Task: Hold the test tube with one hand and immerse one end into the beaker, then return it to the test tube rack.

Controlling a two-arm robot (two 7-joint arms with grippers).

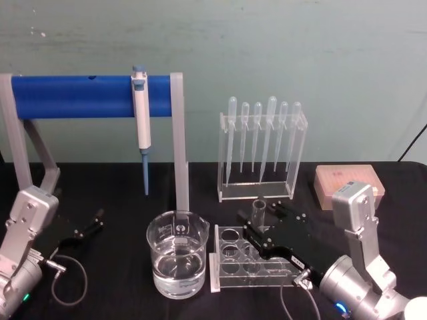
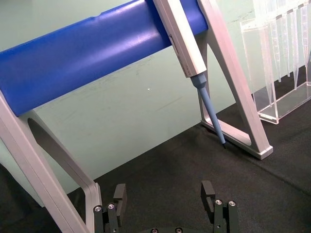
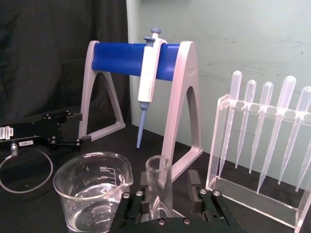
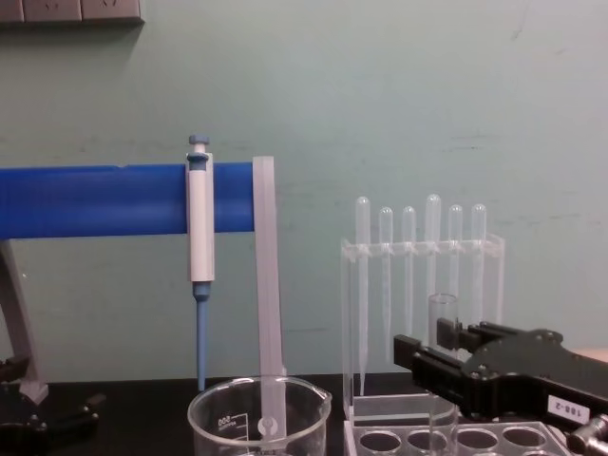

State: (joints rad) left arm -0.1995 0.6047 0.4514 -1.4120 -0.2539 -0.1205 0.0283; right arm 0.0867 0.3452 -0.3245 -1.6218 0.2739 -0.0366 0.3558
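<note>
The test tube (image 1: 258, 208) stands upright in a low clear tube rack (image 1: 227, 275) right of the beaker (image 1: 177, 263), which holds some water. My right gripper (image 1: 261, 219) reaches in from the lower right and straddles the tube's upper part. In the right wrist view the test tube (image 3: 156, 170) sits between the fingers (image 3: 194, 187), close to one and with a gap to the other, so the right gripper (image 3: 169, 183) is open. The chest view shows the tube (image 4: 442, 309) rising above the black gripper (image 4: 432, 356). My left gripper (image 2: 164, 196) rests open at the far left (image 1: 90, 223).
A blue-barred pipettor stand (image 1: 93, 97) with a white-and-blue pipettor (image 1: 141, 113) spans the back left. A tall acrylic rack of plastic pipettes (image 1: 261, 150) stands behind the tube rack. An orange tip box (image 1: 350, 183) sits back right. A loose cable (image 1: 70, 280) loops near the left arm.
</note>
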